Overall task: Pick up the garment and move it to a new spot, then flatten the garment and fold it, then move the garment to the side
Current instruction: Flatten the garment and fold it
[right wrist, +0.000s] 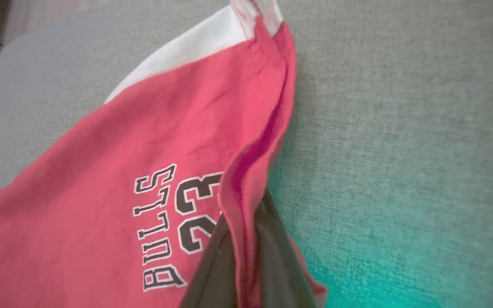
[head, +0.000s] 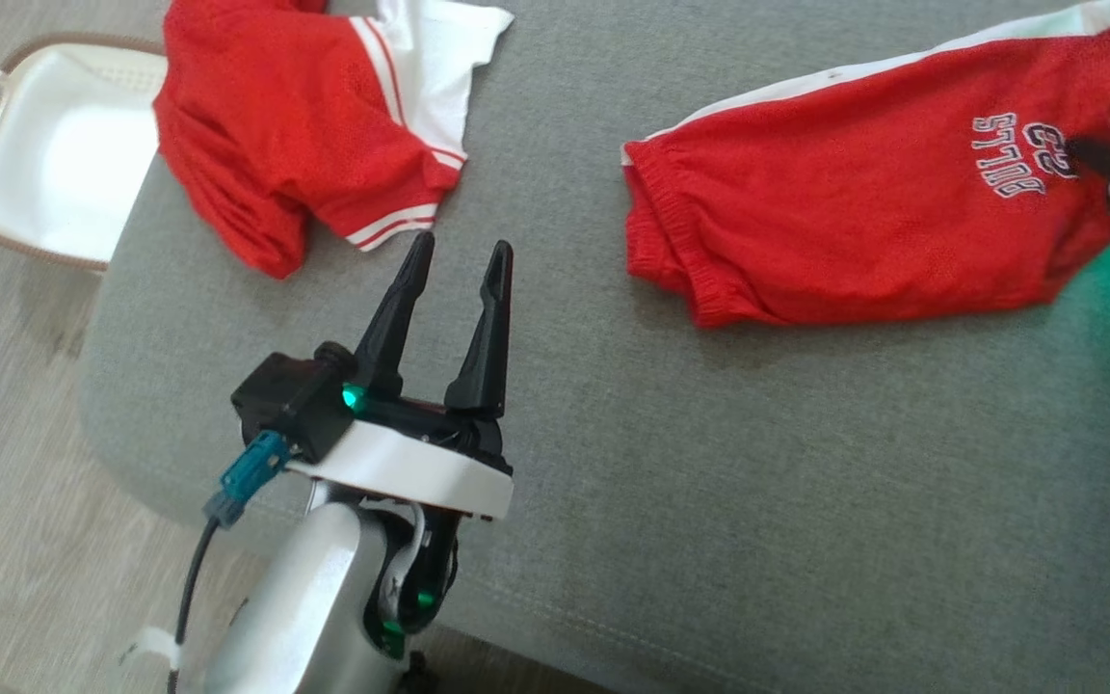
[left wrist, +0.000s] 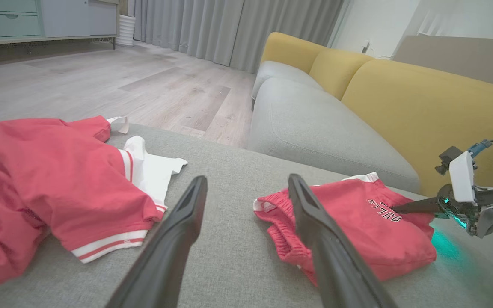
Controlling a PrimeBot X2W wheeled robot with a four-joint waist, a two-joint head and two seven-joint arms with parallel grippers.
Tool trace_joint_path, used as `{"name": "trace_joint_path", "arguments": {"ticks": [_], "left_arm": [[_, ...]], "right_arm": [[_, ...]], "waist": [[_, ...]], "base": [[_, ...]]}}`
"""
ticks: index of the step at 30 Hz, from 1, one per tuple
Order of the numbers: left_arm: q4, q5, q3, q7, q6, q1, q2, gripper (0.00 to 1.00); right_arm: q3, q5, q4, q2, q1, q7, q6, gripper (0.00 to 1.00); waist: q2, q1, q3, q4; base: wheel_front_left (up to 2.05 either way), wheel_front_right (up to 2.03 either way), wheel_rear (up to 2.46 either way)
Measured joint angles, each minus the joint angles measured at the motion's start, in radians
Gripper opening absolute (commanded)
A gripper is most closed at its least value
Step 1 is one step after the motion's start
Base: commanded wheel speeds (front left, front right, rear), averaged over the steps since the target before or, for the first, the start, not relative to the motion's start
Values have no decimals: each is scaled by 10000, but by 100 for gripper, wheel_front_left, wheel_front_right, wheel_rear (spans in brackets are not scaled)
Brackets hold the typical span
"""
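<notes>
The garment, red shorts (head: 854, 183) with a white side panel and "BULLS 23" print, lies folded on the grey cushion (head: 709, 463) at the right. My right gripper (head: 1085, 154) reaches in from the right edge and is shut on the shorts' hem beside the print. In the right wrist view a ridge of red cloth (right wrist: 101, 192) is pinched between the two dark fingers of that gripper (right wrist: 246, 222). My left gripper (head: 463, 246) hovers open over bare cushion, left of the shorts (left wrist: 357, 231), with nothing between its fingers (left wrist: 247, 179). The left wrist view also shows the right gripper (left wrist: 394, 208).
A second red and white garment (head: 295, 125) lies crumpled at the cushion's far left corner. A white handled basket (head: 44, 154) stands on the floor beyond that corner. A grey and yellow sofa (left wrist: 422, 102) lies past the cushion. Wooden floor borders the cushion's left edge.
</notes>
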Motion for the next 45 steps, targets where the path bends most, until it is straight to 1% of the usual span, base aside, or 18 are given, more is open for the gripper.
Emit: {"name": "trace_joint_path", "arguments": {"ticks": [7, 11, 16, 22, 26, 30, 33, 38, 45], "left_arm": [[67, 33, 259, 0, -12, 269, -4, 100], [182, 186, 481, 0, -59, 469, -2, 100], [372, 357, 788, 0, -161, 645, -2, 100], [435, 382, 989, 0, -203, 895, 0, 100], [441, 380, 982, 0, -205, 972, 0, 100], [493, 357, 955, 0, -280, 999, 2, 100], [539, 188, 915, 0, -280, 1023, 2, 100], [635, 69, 727, 0, -276, 1040, 2, 100], [755, -2, 677, 0, -270, 1361, 6, 100]], "right_arm": [[-35, 54, -443, 67, 663, -1605, 0, 0], [-155, 307, -464, 207, 1032, -1965, 0, 0], [140, 71, -445, 343, 1488, -2341, 0, 0], [190, -12, -426, 249, 1639, -2984, 0, 0], [236, -270, -224, 17, 1634, -3553, 0, 0], [514, -727, -291, 142, 1555, -4203, 0, 0], [756, -995, -493, 512, 1305, -4412, 0, 0], [1212, -1289, -740, 1356, 989, -4435, 0, 0], [1684, -1336, -828, 2036, 1032, -4136, 0, 0]], "waist": [[0, 0, -394, -552], [0, 0, -710, -1050], [0, 0, -1093, -1781], [0, 0, -1498, -2590], [0, 0, -1728, -2865], [0, 0, -1883, -2851], [0, 0, -1933, -2703], [0, 0, -2014, -2305], [0, 0, -2161, -1621]], "base": [[0, 0, 0], [0, 0, 0], [0, 0, 0], [0, 0, 0], [0, 0, 0], [0, 0, 0], [0, 0, 0], [0, 0, 0], [0, 0, 0]]}}
